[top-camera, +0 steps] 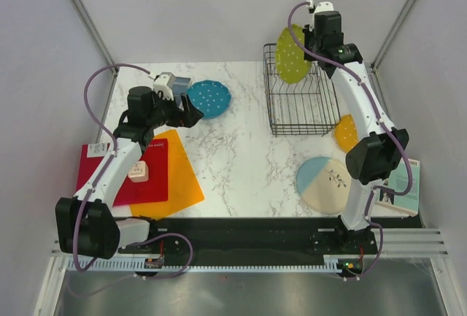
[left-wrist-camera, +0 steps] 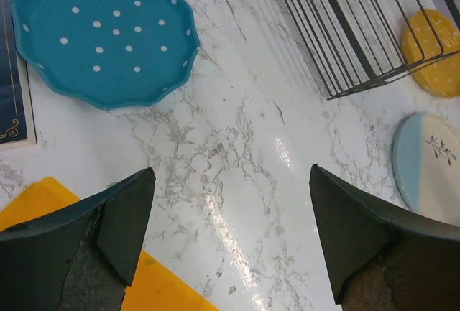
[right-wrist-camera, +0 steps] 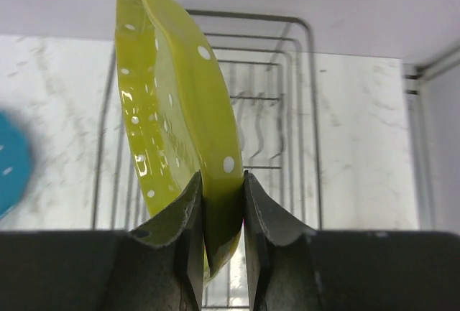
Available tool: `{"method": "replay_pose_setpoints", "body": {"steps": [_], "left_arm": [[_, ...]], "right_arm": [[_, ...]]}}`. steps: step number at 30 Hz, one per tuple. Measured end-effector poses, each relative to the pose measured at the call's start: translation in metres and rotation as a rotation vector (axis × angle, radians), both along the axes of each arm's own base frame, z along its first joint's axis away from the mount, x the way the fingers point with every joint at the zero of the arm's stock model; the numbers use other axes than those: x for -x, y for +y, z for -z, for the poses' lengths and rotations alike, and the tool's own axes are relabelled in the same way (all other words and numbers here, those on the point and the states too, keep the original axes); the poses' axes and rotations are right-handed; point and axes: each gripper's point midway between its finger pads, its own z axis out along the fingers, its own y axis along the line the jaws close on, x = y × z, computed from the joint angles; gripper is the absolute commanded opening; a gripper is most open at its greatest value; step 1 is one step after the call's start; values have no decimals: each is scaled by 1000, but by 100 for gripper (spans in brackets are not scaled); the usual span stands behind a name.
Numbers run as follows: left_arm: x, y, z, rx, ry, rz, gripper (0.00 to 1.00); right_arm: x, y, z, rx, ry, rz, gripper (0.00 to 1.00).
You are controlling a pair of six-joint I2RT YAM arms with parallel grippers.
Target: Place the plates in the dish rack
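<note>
**Lime-green plate held on edge over the dish rack, three plates flat on the tabletop**

Seen from above, a white marble tabletop (top-camera: 241, 155) carries a rectangular black wire dish rack (top-camera: 271, 104) at about 1 o'clock. The right jaws are clamped on the rim of a round, scallop-edged, white-dotted lime-green plate (top-camera: 290, 55). The plate stands on edge over the rack's far left corner. Whether it touches the wires cannot be told.

The left jaws stand wide apart with nothing between them, above bare marble at about 10 o'clock. Just past them, at 11 o'clock, a white-dotted teal plate (top-camera: 210, 98) lies flat.

A white-dotted orange plate (top-camera: 346, 132) lies flat at 3 o'clock, just beside the rack's near right corner, partly hidden by the right arm. A cream plate (top-camera: 325, 183) with a blue segment and a leaf sprig lies at 4 o'clock, close to that arm's base.

At 8 o'clock, a flat red square sheet overlaps a flat orange square sheet under the left arm. A small pale block (top-camera: 138, 171) sits on the red one. A printed card (top-camera: 403, 185) lies at the right edge.
</note>
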Motion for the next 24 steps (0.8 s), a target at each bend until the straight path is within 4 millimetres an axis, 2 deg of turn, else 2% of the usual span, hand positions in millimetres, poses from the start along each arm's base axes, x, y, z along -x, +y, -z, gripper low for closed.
{"method": "replay_pose_setpoints", "body": {"steps": [3,10,15,24], "left_arm": [[-3,1,6,-8,14,-10,94],[-8,-1,12,-9,19,-8,93],[-10,-1,18,-10,33,-8,92],[-13,-3,28,-13,60,-5,92]], "right_arm": [[-12,-26,1,88,-33,136,0],[-32,-60,4,254,-64,284,0],[-39,-73,14,323,-49,323,0],[-52,-82,34,368,-16,335,0]]}}
